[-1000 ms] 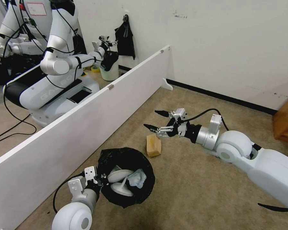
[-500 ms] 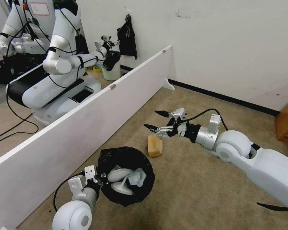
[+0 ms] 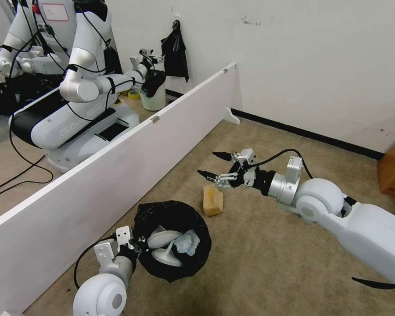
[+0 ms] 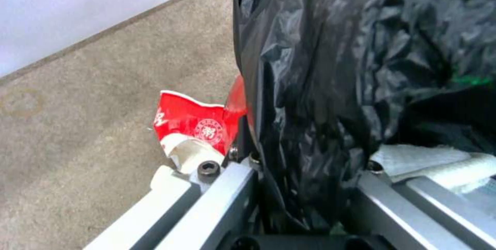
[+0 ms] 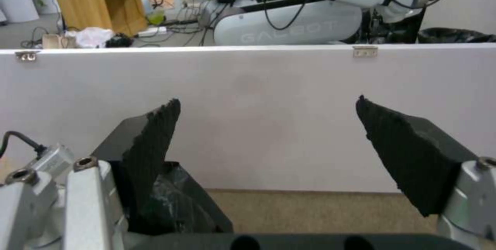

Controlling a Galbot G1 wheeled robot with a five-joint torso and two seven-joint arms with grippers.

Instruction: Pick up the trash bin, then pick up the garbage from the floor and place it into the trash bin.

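Note:
The trash bin (image 3: 173,219), lined with a crinkly black bag, hangs low at the front left, and my left gripper (image 3: 135,245) is shut on its rim. White slippers (image 3: 162,240) and a light blue cloth (image 3: 188,242) lie inside it. In the left wrist view the fingers (image 4: 227,199) clamp the black liner (image 4: 331,68); a sliver of the red body (image 4: 238,102) shows, and a crushed red-white paper cup (image 4: 188,126) lies on the carpet beside the bin. A tan paper bag (image 3: 213,200) rests on the floor. My right gripper (image 3: 207,163) hovers open just above and behind it, pads (image 5: 155,137) wide apart.
A long white partition board (image 3: 118,166) runs along the left, close to the bin. Behind it stands another robot (image 3: 74,109) with a white bin (image 3: 152,94). The wall with a black skirting (image 3: 303,131) closes the far side. A wooden cabinet (image 3: 393,169) stands at the right edge.
The whole picture has shifted slightly, so the camera has moved. Both arms, the bin and the tan bag keep nearly the same places relative to one another.

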